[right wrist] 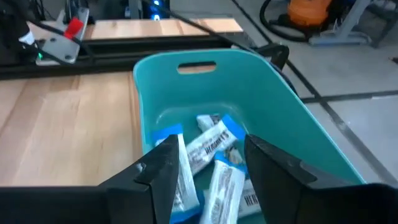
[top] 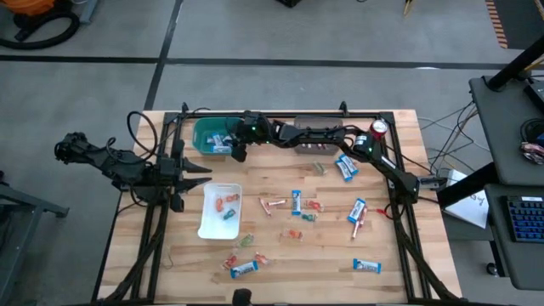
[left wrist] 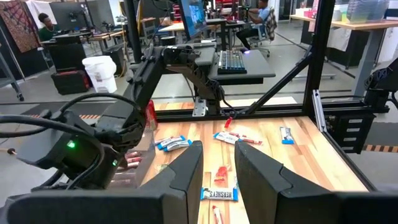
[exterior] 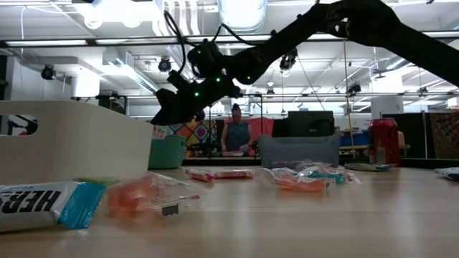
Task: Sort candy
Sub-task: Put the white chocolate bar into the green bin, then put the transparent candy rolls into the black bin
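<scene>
Blue-and-white mini bars (right wrist: 208,163) lie in the teal bin (right wrist: 283,118) beneath the open right claw (right wrist: 208,171).

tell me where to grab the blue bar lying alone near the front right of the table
Grip the blue bar across its narrow width at the middle, coming straight down from above. It lies flat, long side running left-right, with bare table around it, so the fingers fit on both sides.

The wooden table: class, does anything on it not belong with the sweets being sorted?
Yes: a red soda can stands at the far right edge of the wooden table, the only non-candy item. The right gripper hangs open over the teal plastic bin holding blue-and-white mini bars.
</scene>
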Tool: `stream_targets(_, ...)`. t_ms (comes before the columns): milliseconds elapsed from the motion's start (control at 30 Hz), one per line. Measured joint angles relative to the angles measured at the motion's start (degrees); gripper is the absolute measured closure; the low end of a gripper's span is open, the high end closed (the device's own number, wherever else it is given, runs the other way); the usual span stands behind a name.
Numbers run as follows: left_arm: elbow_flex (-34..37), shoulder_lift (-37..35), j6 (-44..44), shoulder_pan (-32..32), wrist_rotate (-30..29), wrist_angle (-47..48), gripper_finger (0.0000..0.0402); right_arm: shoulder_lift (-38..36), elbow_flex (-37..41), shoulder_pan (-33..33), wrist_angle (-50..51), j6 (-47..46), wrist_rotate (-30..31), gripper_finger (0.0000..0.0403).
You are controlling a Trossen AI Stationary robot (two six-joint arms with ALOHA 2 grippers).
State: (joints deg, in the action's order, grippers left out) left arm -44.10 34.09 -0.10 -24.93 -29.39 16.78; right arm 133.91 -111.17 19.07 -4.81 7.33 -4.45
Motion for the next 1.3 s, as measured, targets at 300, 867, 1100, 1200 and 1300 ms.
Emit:
stream_targets(300,3.5,3.0,-2.1,0.0,0.0,-5.6,0.0324,-10.4,-0.2,-1.7,25.3,0.9,-3.5,0.0229)
stream_targets(867,3.7,22.7,-6.2,0.0,0.9,-18.8,0.0324,-40.8,20.0,-16.2,46.8,-10.4,-3.1,0.0229)
stream_targets(1100,-2.4,31.5,-5.0,0.0,3.5,-15.0,0.0324,-51.1,32.0,-23.6,49.3,-20.2,-2.9,0.0229)
stream_targets(1200,-5.9,34.9,-4.9,0.2,3.5,-8.6,0.0324,-55.2,36.5,-27.1,49.2,-25.7,-3.1,0.0229)
stream_targets(1300,-9.0,38.5,-4.4,0.5,3.9,-3.0,0.0324,-58.4,40.1,-30.1,49.2,-31.2,-3.0,0.0229)
